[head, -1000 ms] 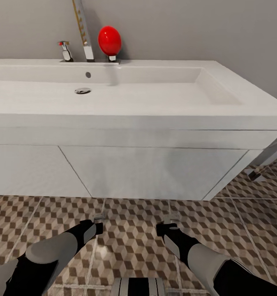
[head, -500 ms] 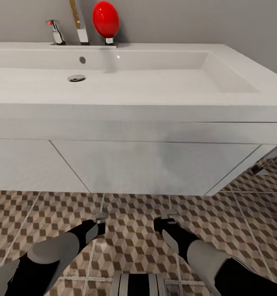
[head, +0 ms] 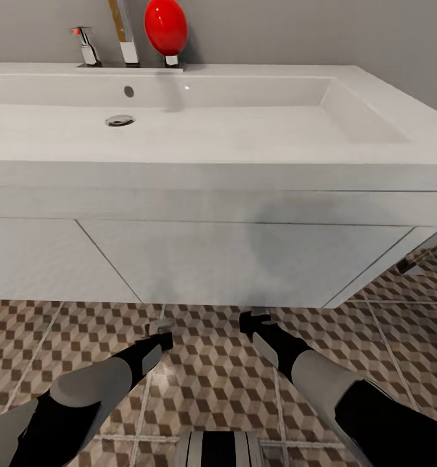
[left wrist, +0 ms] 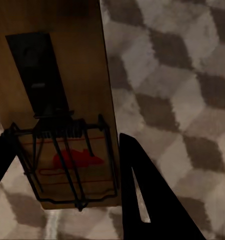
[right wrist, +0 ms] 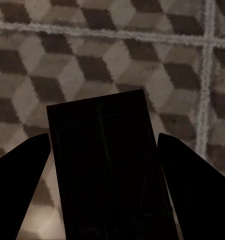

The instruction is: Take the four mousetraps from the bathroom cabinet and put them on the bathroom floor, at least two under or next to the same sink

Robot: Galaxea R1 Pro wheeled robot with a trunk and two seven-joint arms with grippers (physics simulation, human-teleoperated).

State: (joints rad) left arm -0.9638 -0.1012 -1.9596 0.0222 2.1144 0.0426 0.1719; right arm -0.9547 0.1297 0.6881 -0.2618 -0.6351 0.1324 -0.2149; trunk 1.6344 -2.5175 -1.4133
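The white bathroom sink (head: 244, 253) hangs on the wall right in front of me, above the cube-patterned bathroom floor (head: 212, 379). Both arms reach low over the tiles just before its front. My left gripper (head: 159, 332) is shut on a mousetrap (left wrist: 67, 125), a wooden board with a wire spring and a red mark, between its dark fingers (left wrist: 137, 200). My right gripper (head: 255, 319) is shut on a second mousetrap (right wrist: 105, 165), seen as a dark flat rectangle between its fingers (right wrist: 197, 190). Both traps hang above the tiles. The cabinet is in view under the basin.
A chrome tap (head: 124, 32), a small valve (head: 85, 45) and a red egg-shaped object (head: 166, 26) stand on the sink's back ledge against the grey wall. A drain (head: 119, 120) sits in the basin. Open tiled floor shows under the sink unit and to its right (head: 406, 305).
The camera has moved nearer to the sink. Both grippers have reached forward, closer to the sink's lower edge, still holding their mousetraps.
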